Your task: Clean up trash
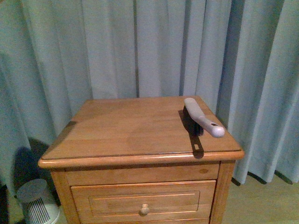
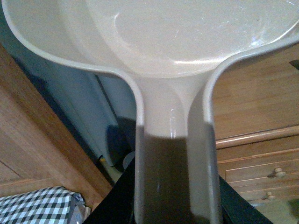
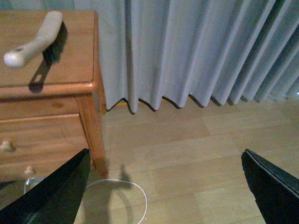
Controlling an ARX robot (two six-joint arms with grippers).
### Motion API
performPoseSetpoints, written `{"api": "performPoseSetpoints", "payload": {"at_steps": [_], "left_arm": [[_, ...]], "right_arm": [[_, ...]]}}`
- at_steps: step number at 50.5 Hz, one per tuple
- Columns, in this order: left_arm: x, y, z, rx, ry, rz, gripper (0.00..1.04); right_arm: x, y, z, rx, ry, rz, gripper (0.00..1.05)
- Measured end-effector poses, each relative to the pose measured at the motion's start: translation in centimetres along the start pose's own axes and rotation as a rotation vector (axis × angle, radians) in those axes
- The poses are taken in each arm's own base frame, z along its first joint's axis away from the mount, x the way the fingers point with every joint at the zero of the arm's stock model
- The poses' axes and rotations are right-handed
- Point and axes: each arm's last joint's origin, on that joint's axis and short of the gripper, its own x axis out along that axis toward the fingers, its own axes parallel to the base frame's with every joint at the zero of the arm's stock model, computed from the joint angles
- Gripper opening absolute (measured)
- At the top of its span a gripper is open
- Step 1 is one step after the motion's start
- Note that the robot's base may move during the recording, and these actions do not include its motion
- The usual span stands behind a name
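Note:
My left gripper (image 2: 175,205) is shut on the handle of a pale dustpan (image 2: 177,42), whose wide pan fills most of the left wrist view. The pan's inside looks bare. The trash is out of view in every frame. A hand brush (image 1: 202,116) with a white handle and dark bristles lies near the right edge of the wooden nightstand (image 1: 121,130). My right gripper (image 3: 166,186) hangs open over the wooden floor, right of the nightstand (image 3: 70,60), with nothing between its dark fingers (image 3: 56,196). The brush (image 3: 35,39) also shows in that view. Neither arm appears in the front view.
Grey curtains (image 1: 154,46) hang behind and beside the nightstand. A small white trash bin stands on the floor at its left. A white cable (image 3: 135,191) loops on the floor by the nightstand leg. A checked cloth (image 2: 37,203) and drawer fronts (image 2: 261,168) show past the dustpan.

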Motion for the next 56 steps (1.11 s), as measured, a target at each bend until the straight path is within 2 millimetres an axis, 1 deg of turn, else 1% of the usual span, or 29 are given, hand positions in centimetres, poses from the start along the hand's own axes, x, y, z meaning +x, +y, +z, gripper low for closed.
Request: {"api": "performPoseSetpoints", "payload": {"at_steps": [2,6,7,14,16,18,21,22,23,25,27,30,33,37,46,50,56], "left_arm": [[0.0,0.0,0.0,0.000,0.000,0.001,0.25],[0.0,0.0,0.0,0.000,0.000,0.000,0.25],[0.0,0.0,0.0,0.000,0.000,0.000,0.25],[0.0,0.0,0.0,0.000,0.000,0.000,0.25],[0.0,0.0,0.0,0.000,0.000,0.000,0.25],[0.0,0.0,0.0,0.000,0.000,0.000,0.25],[0.0,0.0,0.0,0.000,0.000,0.000,0.25],[0.0,0.0,0.0,0.000,0.000,0.000,0.25],[0.0,0.0,0.0,0.000,0.000,0.000,0.25],[0.0,0.0,0.0,0.000,0.000,0.000,0.25],[0.0,0.0,0.0,0.000,0.000,0.000,0.25],[0.0,0.0,0.0,0.000,0.000,0.000,0.25],[0.0,0.0,0.0,0.000,-0.001,0.001,0.25],[0.0,0.0,0.0,0.000,-0.001,0.001,0.25],[0.0,0.0,0.0,0.000,-0.001,0.001,0.25],[0.0,0.0,0.0,-0.001,-0.001,0.001,0.25],[0.0,0.0,0.0,0.000,0.000,0.000,0.25]], "right_arm": [[0.5,0.1,1.0,0.011,0.002,-0.002,0.97],[2.1,0.4,3.5,0.046,0.026,0.006,0.97],[2.4,0.5,3.8,0.047,0.033,0.006,0.97],[5.7,1.7,7.3,0.093,0.103,0.010,0.97],[6.9,2.3,8.6,0.104,0.124,0.010,0.97],[7.9,2.9,9.4,0.107,0.145,0.016,0.97],[9.6,4.2,10.7,0.115,0.178,0.021,0.97],[10.3,4.9,11.4,0.118,0.183,0.029,0.97],[10.6,5.2,11.7,0.121,0.184,0.032,0.97],[11.9,6.7,13.4,0.135,0.187,0.053,0.97],[12.9,7.9,14.6,0.149,0.202,0.071,0.97],[14.2,9.6,15.6,0.168,0.236,0.088,0.97],[15.4,10.9,15.8,0.181,0.277,0.092,0.97],[16.7,12.0,15.4,0.186,0.322,0.086,0.97],[20.1,14.3,13.3,0.223,0.457,0.064,0.97],[21.5,15.1,12.7,0.235,0.485,0.059,0.97],[23.2,16.5,12.3,0.232,0.495,0.055,0.97]]}}
